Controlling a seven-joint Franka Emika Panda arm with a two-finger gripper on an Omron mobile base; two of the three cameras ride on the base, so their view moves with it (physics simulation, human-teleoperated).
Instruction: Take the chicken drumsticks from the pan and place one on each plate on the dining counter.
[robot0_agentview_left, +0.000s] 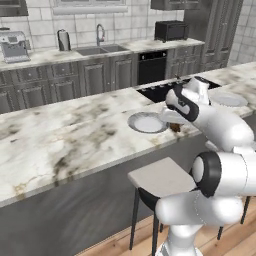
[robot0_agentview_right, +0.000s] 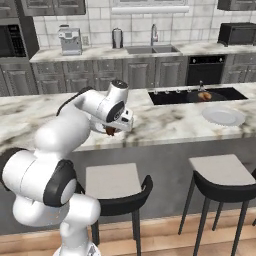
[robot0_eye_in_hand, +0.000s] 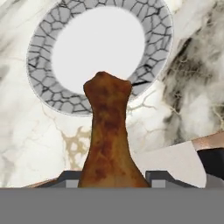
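Observation:
My gripper (robot0_eye_in_hand: 112, 180) is shut on a glossy orange-brown chicken drumstick (robot0_eye_in_hand: 108, 131), which sticks out between the fingers (robot0_eye_in_hand: 70, 178). It hangs over the front edge of the dining counter (robot0_agentview_left: 75, 130), just short of a pale plate (robot0_eye_in_hand: 98, 48) with a crackled grey rim. In the left base view the gripper (robot0_agentview_left: 173, 125) holds the drumstick (robot0_agentview_left: 175, 128) right of that plate (robot0_agentview_left: 147, 122); a second plate (robot0_agentview_left: 227, 100) lies farther right. The right base view shows the gripper (robot0_agentview_right: 112, 131), the far plate (robot0_agentview_right: 223, 116), and the pan (robot0_agentview_right: 202, 96) with another drumstick (robot0_agentview_right: 204, 95) in it.
The black cooktop (robot0_agentview_right: 190, 95) lies on the lower worktop behind the dining counter (robot0_agentview_right: 165, 125). Bar stools (robot0_agentview_right: 112, 182) (robot0_agentview_right: 222, 172) stand below the counter's front; one stool seat (robot0_agentview_left: 160, 177) sits directly under the arm. Sink, kettle and coffee machine line the back wall.

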